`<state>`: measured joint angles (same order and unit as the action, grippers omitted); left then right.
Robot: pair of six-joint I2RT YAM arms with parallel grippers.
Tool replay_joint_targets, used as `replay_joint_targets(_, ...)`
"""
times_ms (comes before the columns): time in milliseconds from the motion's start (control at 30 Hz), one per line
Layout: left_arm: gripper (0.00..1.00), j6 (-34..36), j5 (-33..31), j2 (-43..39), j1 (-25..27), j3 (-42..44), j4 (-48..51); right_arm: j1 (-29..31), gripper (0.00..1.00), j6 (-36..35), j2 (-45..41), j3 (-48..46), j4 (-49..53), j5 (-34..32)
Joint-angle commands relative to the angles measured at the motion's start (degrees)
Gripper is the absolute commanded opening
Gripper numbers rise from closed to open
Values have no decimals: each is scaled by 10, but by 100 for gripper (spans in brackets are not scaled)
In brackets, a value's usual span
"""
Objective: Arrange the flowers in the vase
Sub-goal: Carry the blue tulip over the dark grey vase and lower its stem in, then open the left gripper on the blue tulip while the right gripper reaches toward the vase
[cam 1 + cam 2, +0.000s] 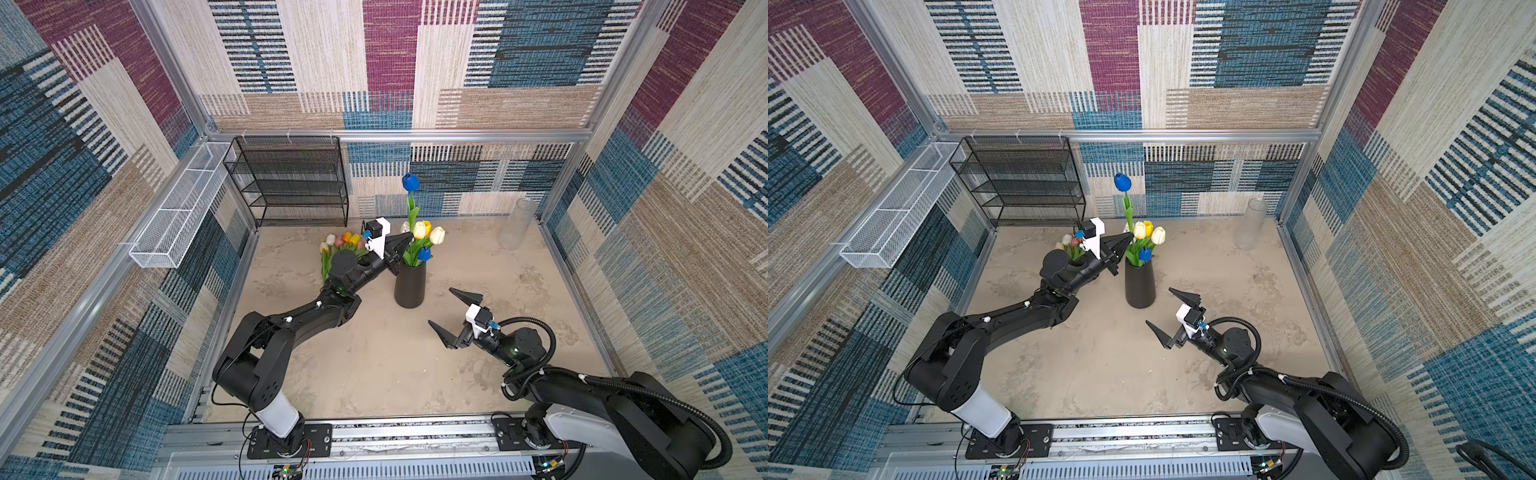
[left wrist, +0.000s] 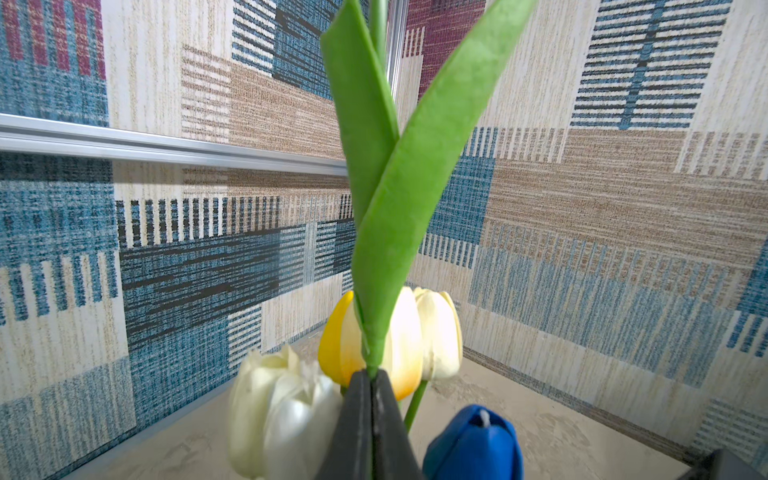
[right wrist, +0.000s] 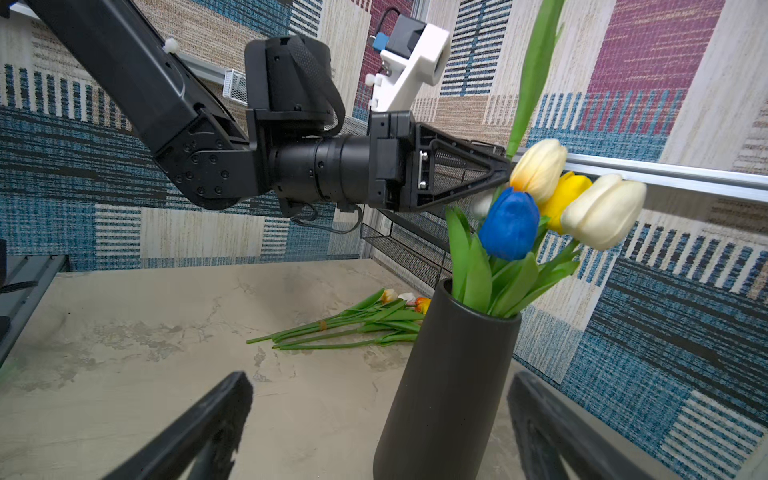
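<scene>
A black vase (image 1: 409, 286) (image 3: 449, 382) stands mid-table holding white, yellow and blue flowers (image 1: 428, 237) (image 3: 540, 199). My left gripper (image 1: 409, 239) (image 2: 371, 376) is shut on the green stem of a tall blue tulip (image 1: 410, 182), upright just above those heads. Its leaves (image 2: 395, 208) fill the left wrist view and its lower end is hidden among the heads. A bundle of other flowers (image 1: 340, 245) (image 3: 353, 320) lies on the table behind the left arm. My right gripper (image 1: 440, 306) (image 3: 380, 380) is open and empty, raised in front and to the right of the vase.
A black mesh shelf (image 1: 291, 183) stands against the back wall at the left. A white wire basket (image 1: 178, 216) hangs on the left wall. A clear glass cylinder (image 1: 515, 224) stands in the back right corner.
</scene>
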<state>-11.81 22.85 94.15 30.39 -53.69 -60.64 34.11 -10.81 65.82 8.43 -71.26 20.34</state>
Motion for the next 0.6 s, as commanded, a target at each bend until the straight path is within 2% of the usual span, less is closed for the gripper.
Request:
replay_joint_targets(0,0,19,9,-1,2,13,-26,1,100,-2,9,8,-21,-10)
replay_joint_targets(200,0,51,4,-7,13,46,-14,1,100,7,35,20,-29,-26)
replay_joint_targets(233,3,55,4,-8,16,46,-4,1,100,13,42,27,-26,-32)
replay_joint_targets(300,25,61,9,-14,16,47,14,1,100,15,55,40,-15,-35)
replay_joint_targets(367,39,64,7,-24,16,53,18,0,100,22,65,54,-1,-49)
replay_joint_targets(433,43,67,-1,-40,16,58,32,-2,100,26,72,70,25,-69)
replay_joint_targets(567,47,80,0,-72,12,54,92,-19,100,48,94,113,77,-58)
